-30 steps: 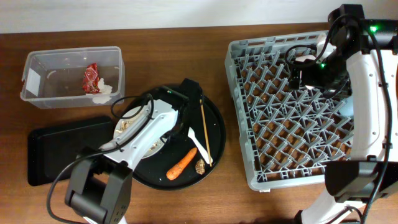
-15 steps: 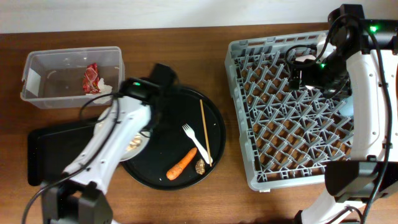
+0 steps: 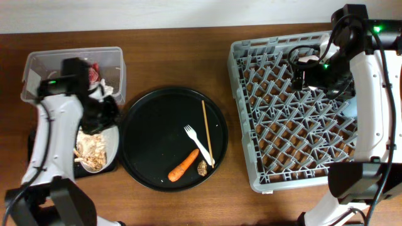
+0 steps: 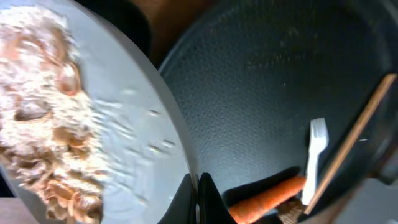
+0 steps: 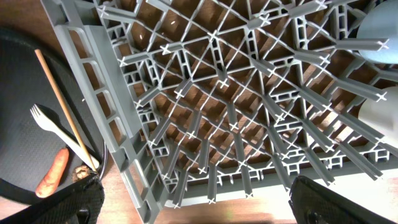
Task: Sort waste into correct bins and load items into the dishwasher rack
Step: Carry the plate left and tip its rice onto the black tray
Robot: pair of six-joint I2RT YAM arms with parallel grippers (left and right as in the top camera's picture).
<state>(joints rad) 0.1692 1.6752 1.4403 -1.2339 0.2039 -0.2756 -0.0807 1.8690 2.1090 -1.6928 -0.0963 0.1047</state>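
My left gripper (image 3: 110, 114) is shut on the rim of the grey-white plate (image 3: 108, 139), holding it above the flat black tray (image 3: 44, 141). Beige food scraps (image 3: 91, 152) lie on the plate; the left wrist view shows the jaws (image 4: 198, 199) pinching the plate's edge (image 4: 130, 124). The clear tub (image 3: 38, 63) holds the red wrapper (image 3: 94, 70) and white tissue (image 3: 108, 89). The carrot (image 3: 183, 165), brown lump (image 3: 202, 168), white fork (image 3: 200, 143) and a chopstick (image 3: 207, 129) lie on the round black tray (image 3: 151, 125). My right gripper (image 3: 301, 70) is open and empty above the dishwasher rack (image 3: 295, 144).
The rack (image 5: 236, 93) fills the right side of the table, close beside the round tray. A pale blue rounded object (image 5: 380, 31) sits at the rack's far side in the right wrist view. The left arm reaches over the tub's front edge.
My left arm has carried the plate with the scraps off the round tray, leftward to above the flat black tray. The right arm has not moved.
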